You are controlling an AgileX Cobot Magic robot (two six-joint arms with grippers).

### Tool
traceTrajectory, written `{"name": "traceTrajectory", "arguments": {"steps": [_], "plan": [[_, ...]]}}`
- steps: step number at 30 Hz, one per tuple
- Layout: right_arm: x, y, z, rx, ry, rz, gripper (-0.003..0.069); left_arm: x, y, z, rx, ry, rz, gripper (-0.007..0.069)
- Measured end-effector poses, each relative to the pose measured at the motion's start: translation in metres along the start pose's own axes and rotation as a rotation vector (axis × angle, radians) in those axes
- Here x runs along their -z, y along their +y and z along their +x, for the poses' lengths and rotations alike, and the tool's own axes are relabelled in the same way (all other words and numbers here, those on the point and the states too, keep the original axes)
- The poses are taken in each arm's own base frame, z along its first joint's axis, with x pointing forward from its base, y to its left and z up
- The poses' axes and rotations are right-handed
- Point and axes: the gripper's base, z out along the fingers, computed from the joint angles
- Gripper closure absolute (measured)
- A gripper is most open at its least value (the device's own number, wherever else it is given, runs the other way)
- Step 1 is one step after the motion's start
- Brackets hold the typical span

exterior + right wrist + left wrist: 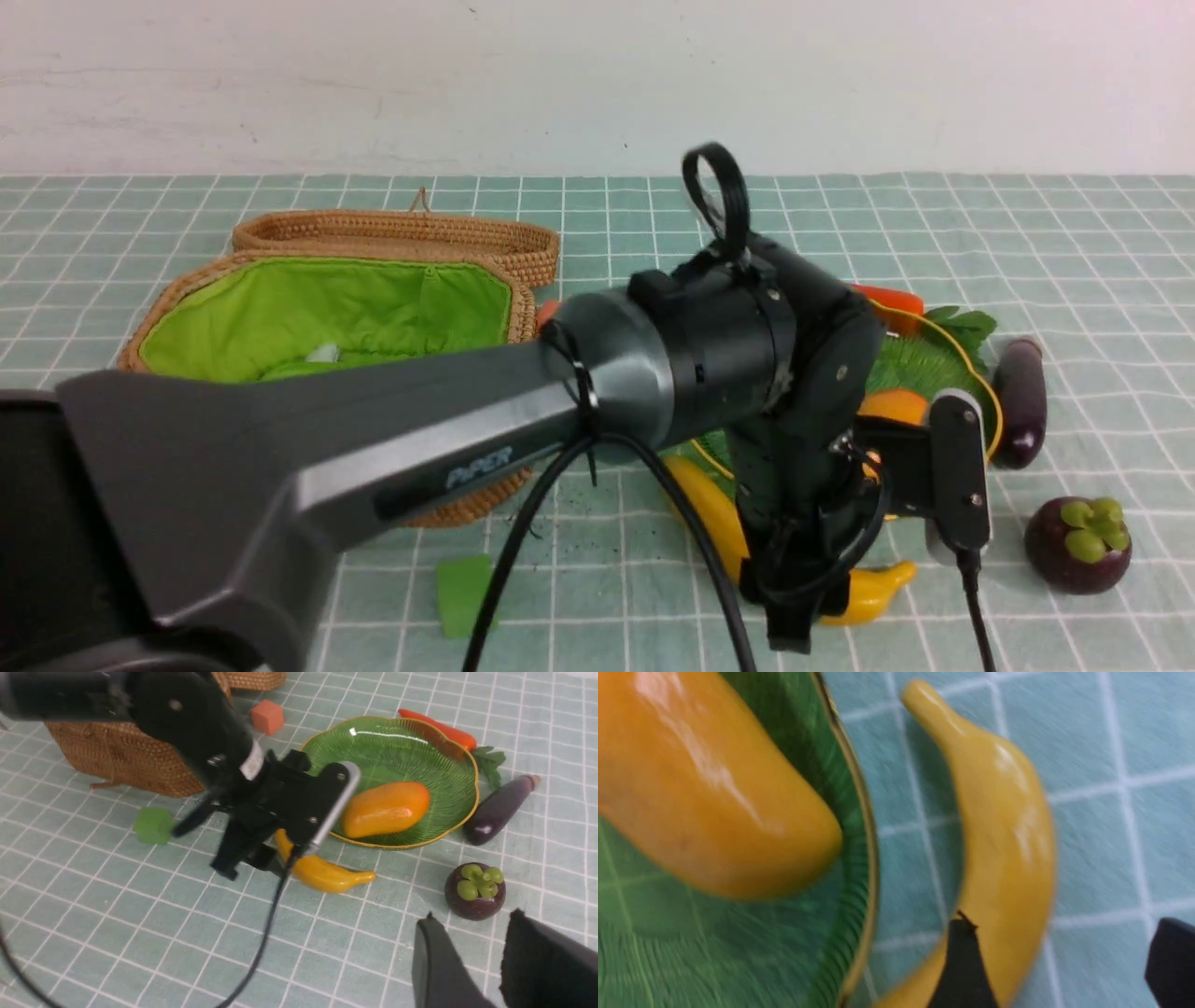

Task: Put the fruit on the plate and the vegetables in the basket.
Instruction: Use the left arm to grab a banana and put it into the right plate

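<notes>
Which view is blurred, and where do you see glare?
Left wrist view: motion blur smears the banana, the mango and the plate. Right wrist view: mostly sharp, a white glare streak on the plate. Front view: even light, no hard shadows.

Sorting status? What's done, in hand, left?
Done: the mango sits on the plate. In hand: the left gripper hangs open at the banana, which lies ungripped on the cloth beside the plate. Left: banana and mangosteen to the plate; eggplant and carrot, both on the cloth, to the basket. A pale shape in the basket may be the third vegetable; cannot tell.
</notes>
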Motion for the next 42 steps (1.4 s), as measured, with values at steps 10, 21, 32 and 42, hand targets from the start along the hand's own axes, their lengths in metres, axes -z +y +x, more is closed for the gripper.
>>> {"name": "traceTrajectory", "arguments": {"steps": [10, 21, 32, 42], "plan": [[0.000, 0.002, 0.001, 0.017, 0.014, -0.019, 0.0431, -0.036, -0.003, 0.004, -0.072, 0.017, 0.019, 0.0165], [0.000, 0.004, 0.001, 0.012, 0.013, -0.043, 0.0428, -0.044, -0.004, 0.005, -0.089, 0.053, -0.002, 0.0309], [0.000, 0.005, -0.002, 0.006, -0.025, -0.056, 0.0428, 0.061, 0.015, -0.012, 0.089, -0.083, -0.232, 0.0309], [0.000, 0.006, -0.004, 0.001, -0.043, -0.067, 0.0428, 0.028, 0.093, 0.008, 0.667, -0.331, -0.391, 0.0309]]}}
